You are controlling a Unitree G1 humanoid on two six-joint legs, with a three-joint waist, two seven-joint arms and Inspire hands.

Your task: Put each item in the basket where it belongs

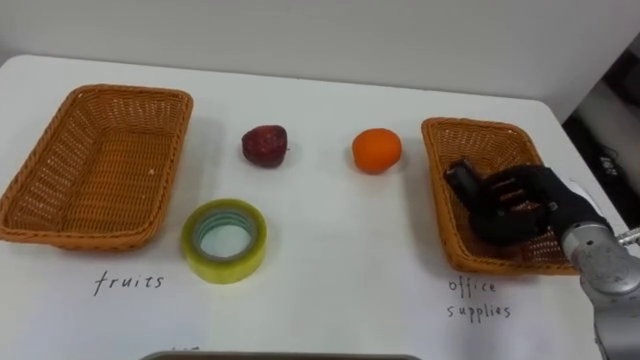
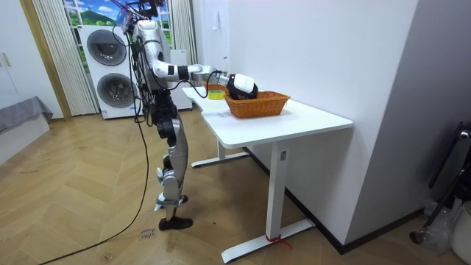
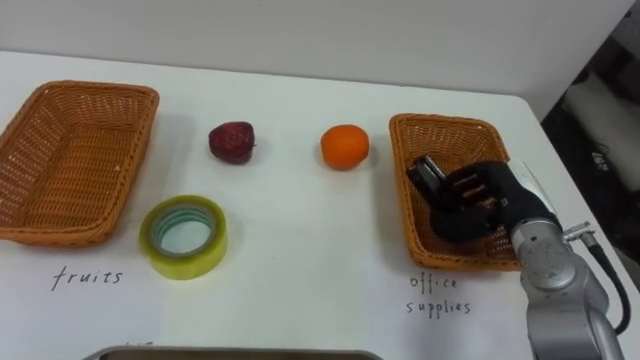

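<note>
My right hand (image 1: pixel 520 205) reaches into the wicker basket (image 1: pixel 470 125) at the table's right, above the handwritten label "office supplies" (image 1: pixel 478 298). Its fingers are curled over a small black object (image 1: pixel 460 178) that juts out toward the basket's left wall; most of that object is hidden. A second wicker basket (image 1: pixel 130 92), with nothing in it, stands at the left above the label "fruits" (image 1: pixel 128 282). Between the baskets lie a dark red fruit (image 1: pixel 265 145) and an orange (image 1: pixel 377 150). A yellow-green tape roll (image 1: pixel 224 240) lies flat just right of the fruit basket's near corner.
The white table (image 1: pixel 330 260) runs to a wall at the back. A dark tray edge (image 1: pixel 280 355) shows at the bottom of the eye views. In the room view I stand at the table's long side, right arm stretched over the basket (image 2: pixel 257 103).
</note>
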